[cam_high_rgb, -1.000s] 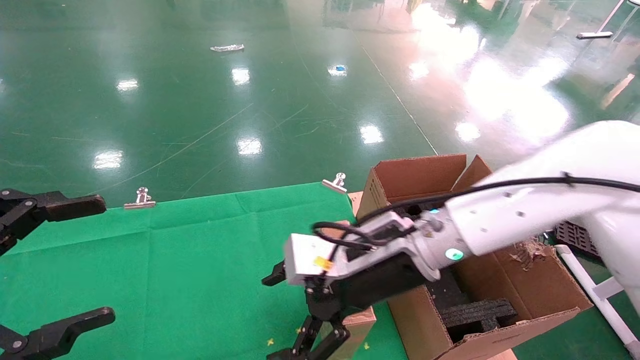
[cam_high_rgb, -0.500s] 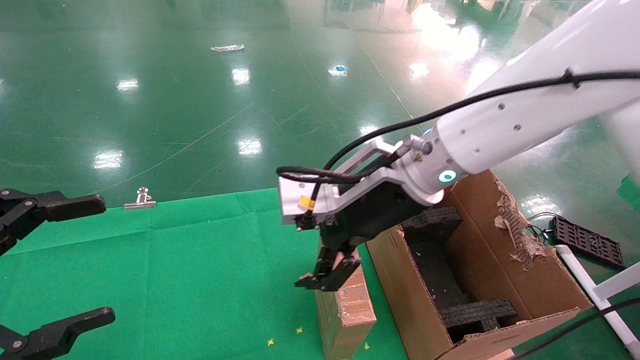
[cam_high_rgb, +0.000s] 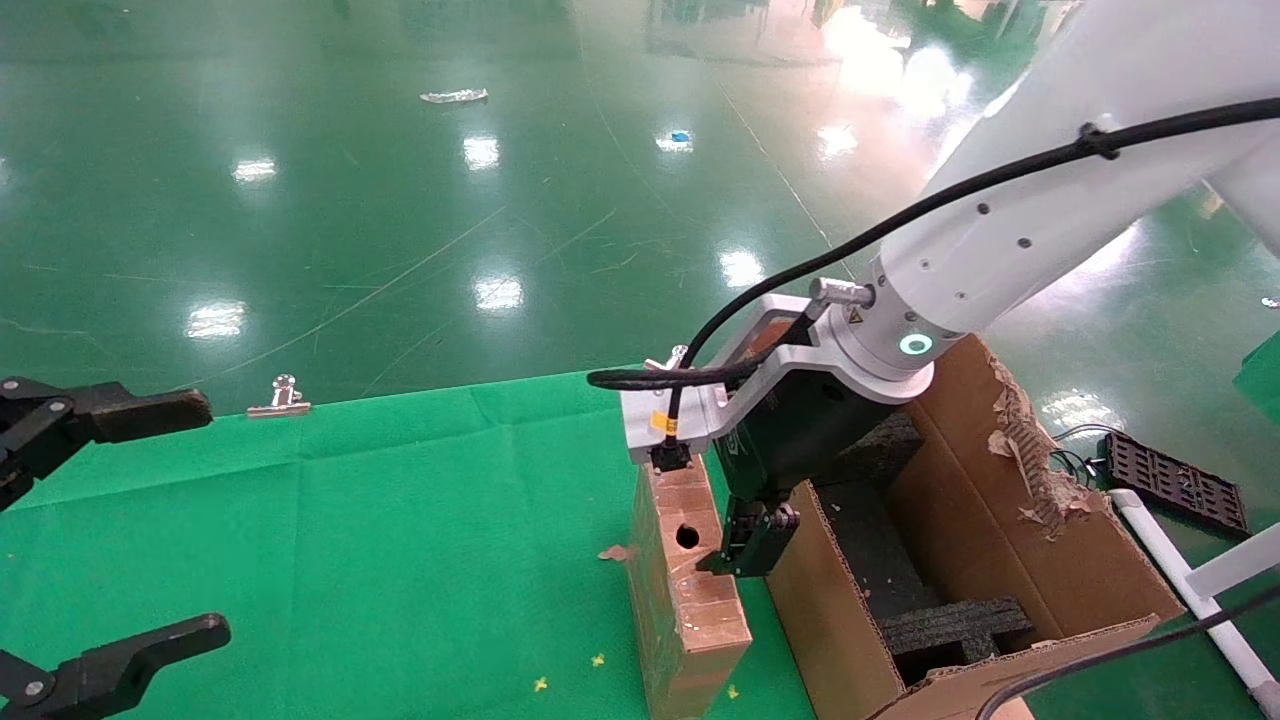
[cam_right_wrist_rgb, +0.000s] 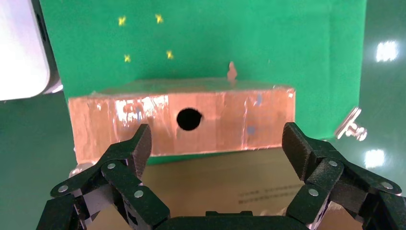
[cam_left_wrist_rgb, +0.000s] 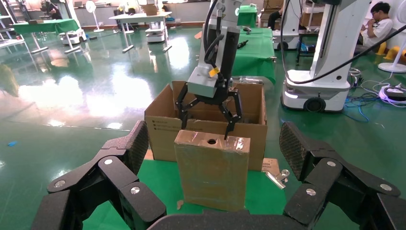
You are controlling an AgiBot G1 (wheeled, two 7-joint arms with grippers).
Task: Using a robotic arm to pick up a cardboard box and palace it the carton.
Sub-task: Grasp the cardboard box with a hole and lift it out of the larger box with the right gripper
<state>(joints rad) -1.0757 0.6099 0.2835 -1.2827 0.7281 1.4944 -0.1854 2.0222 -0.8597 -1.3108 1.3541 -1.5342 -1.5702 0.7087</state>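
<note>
The small cardboard box (cam_high_rgb: 690,590) stands upright on the green table cloth, its taped top face with the round hole facing up. It also shows in the left wrist view (cam_left_wrist_rgb: 212,175) and the right wrist view (cam_right_wrist_rgb: 225,120). The carton (cam_high_rgb: 1010,560) with black foam inside stands right beside it, and shows too in the left wrist view (cam_left_wrist_rgb: 160,129). The white robotic arm (cam_high_rgb: 1010,230) holds my right gripper (cam_high_rgb: 745,540) open and empty over the gap between box and carton wall (cam_right_wrist_rgb: 218,143). My left gripper (cam_high_rgb: 150,520) is open and parked at the table's left.
Two metal binder clips (cam_high_rgb: 283,395) (cam_high_rgb: 672,365) hold the cloth at the table's far edge. A cardboard scrap (cam_high_rgb: 612,552) lies by the box. A black tray (cam_high_rgb: 1175,480) lies on the floor right of the carton. Another robot (cam_left_wrist_rgb: 330,57) stands beyond.
My right gripper shifted right toward the carton. The box stands in place. The left arm has not moved.
</note>
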